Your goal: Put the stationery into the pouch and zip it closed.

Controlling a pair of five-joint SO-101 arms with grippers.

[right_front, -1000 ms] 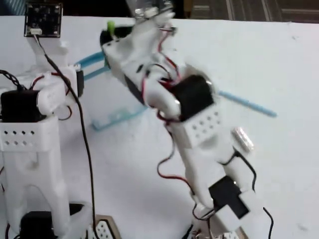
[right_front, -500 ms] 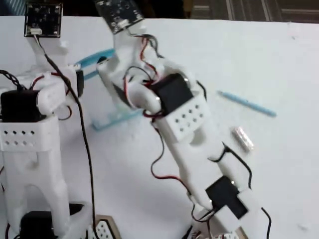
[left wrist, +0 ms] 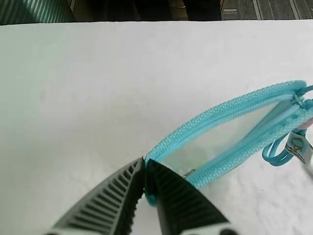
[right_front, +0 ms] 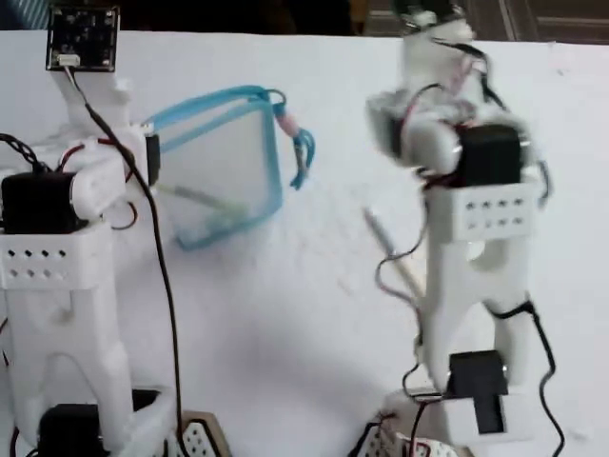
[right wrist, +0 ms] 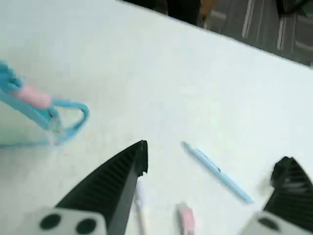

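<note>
My left gripper (left wrist: 144, 165) is pinched on the corner of the pouch (left wrist: 230, 115), which is held up off the table (right_front: 285, 314) with its zip open. Farther out, my right gripper (right wrist: 213, 156) hangs spread wide above the pen (right wrist: 217, 171).

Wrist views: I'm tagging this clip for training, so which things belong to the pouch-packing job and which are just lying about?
Belongs to the job:
- pouch, its corner pinched by the left hand
- blue pen
- pink item, too blurred to name
- pale stick
- right hand, open above them

Just there:
- table
- floor beyond it
</note>
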